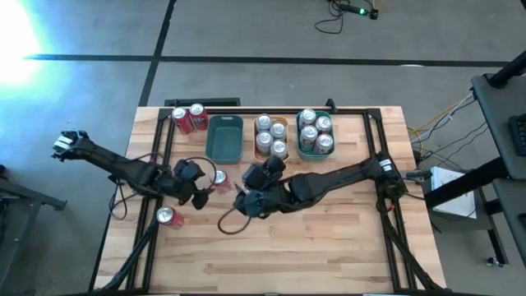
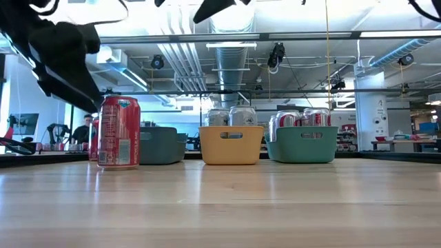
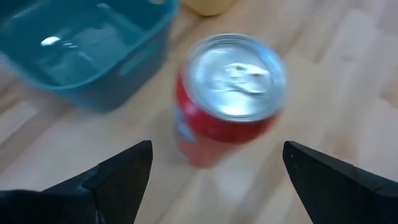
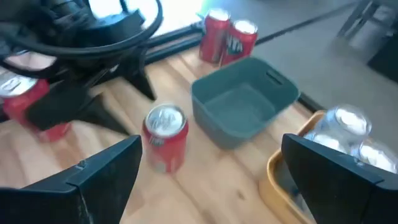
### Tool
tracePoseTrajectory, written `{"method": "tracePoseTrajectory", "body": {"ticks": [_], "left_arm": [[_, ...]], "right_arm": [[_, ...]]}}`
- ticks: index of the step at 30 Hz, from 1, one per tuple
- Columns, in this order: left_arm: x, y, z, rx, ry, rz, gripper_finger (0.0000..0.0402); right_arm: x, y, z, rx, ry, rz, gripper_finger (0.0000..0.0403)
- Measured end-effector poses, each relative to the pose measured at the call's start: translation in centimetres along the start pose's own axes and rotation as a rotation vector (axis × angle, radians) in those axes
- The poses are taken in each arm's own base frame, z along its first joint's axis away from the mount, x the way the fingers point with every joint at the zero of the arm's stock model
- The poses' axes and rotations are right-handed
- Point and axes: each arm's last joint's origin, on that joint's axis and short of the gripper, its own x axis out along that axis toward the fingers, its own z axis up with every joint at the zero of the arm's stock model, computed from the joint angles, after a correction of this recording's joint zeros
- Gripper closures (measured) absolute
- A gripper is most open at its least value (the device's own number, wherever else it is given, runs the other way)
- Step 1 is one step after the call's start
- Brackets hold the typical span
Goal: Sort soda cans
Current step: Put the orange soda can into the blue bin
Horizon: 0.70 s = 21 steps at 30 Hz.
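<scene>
I see my left gripper (image 3: 214, 171) spread wide just short of an upright red soda can (image 3: 230, 93) beside the empty teal tray (image 1: 224, 138), while my right gripper (image 4: 208, 180) waits nearby, also spread.

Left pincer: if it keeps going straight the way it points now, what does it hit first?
Most likely the red can standing upright on the table, centred ahead of the open left pincer. The empty teal tray lies off to one side, probably out of line. Depth is unclear.
</scene>
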Motion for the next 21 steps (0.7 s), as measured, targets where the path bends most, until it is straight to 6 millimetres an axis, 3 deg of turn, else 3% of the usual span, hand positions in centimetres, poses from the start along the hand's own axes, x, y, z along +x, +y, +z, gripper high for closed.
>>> {"method": "tracePoseTrajectory", "body": {"ticks": [8,21], "left_arm": [[1.3,-0.5,-0.1,0.04,-0.063,0.119,0.0056],[3.6,-1.7,-0.1,0.067,-0.093,0.158,0.0047]], "right_arm": [[-1.3,1.0,-0.9,0.086,0.016,0.022,0.0021],[-2.1,1.0,-0.1,0.138,0.001,0.044,0.0029]]}}
